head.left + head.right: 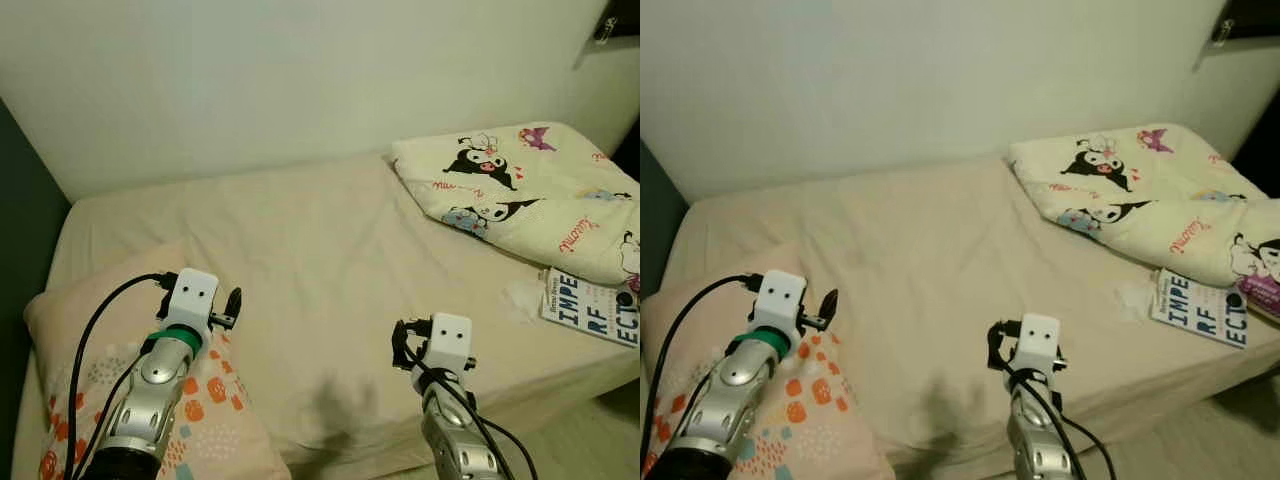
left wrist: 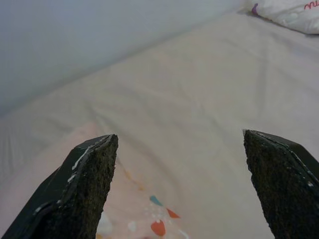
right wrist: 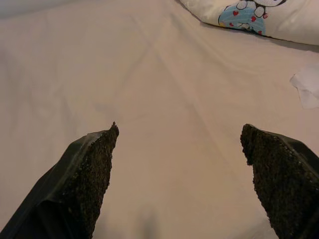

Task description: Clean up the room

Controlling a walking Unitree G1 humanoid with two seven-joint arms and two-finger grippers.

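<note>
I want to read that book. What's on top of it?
The cartoon blanket lies over the book's far edge, hiding part of its cover. The big letters stay visible. A white tissue lies beside it.

Beige-sheeted bed, plain white wall, dim light

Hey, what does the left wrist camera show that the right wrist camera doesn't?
Left wrist view alone: the patterned pillow under the open left tool, and the wall behind the bed. Right wrist view alone: the open right tool over bare sheet and a white tissue near the bed's edge. Both share the beige bed sheet and the cartoon-print blanket.
</note>
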